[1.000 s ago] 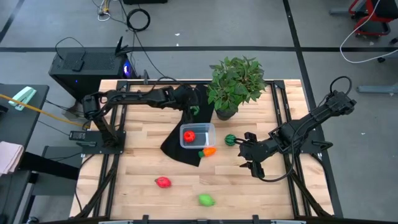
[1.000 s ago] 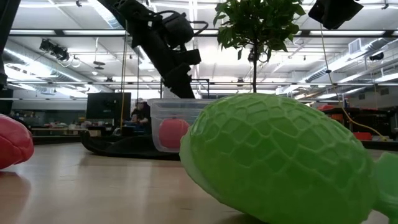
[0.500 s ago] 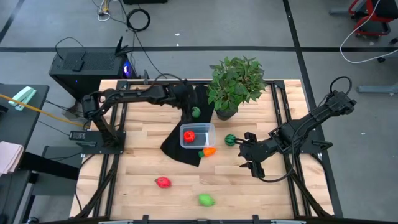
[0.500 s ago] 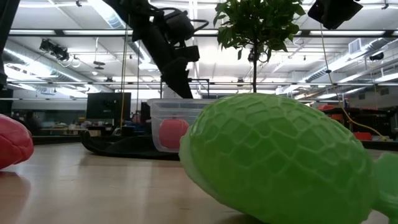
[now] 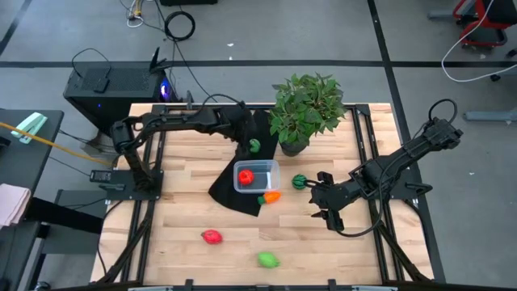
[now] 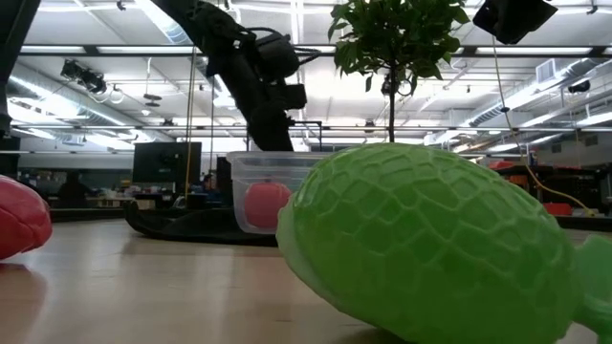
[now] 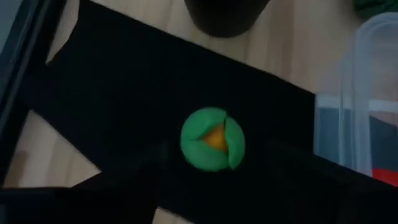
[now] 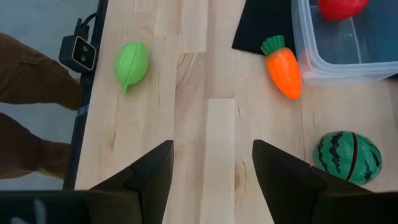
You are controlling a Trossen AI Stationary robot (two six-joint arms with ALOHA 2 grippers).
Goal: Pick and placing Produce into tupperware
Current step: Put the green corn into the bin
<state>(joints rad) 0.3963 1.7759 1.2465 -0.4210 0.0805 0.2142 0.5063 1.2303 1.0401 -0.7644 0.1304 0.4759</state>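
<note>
1. High view: the wooden slat bench carries a matte black cloth near its middle. On the cloth's near part stands the clear, round-cornered plastic tupperware box with one glossy red toy fruit inside. The left gripper hovers over the cloth's far part, just beside a small round bright green toy. An orange toy carrot lies against the box's near right corner; a dark green striped ball lies right of the box. A second red fruit and a bright green textured pod lie towards the bench's near edge. The right gripper waits right of the ball.
2. Low view: the pod has a netted, scaly skin; the box shows translucent behind it.
3. Left wrist view: fingers spread apart, nothing between them; the green toy has an orange centre and sits on the cloth.
4. Right wrist view: fingers wide apart and empty above bare wood; the carrot touches the box.
</note>
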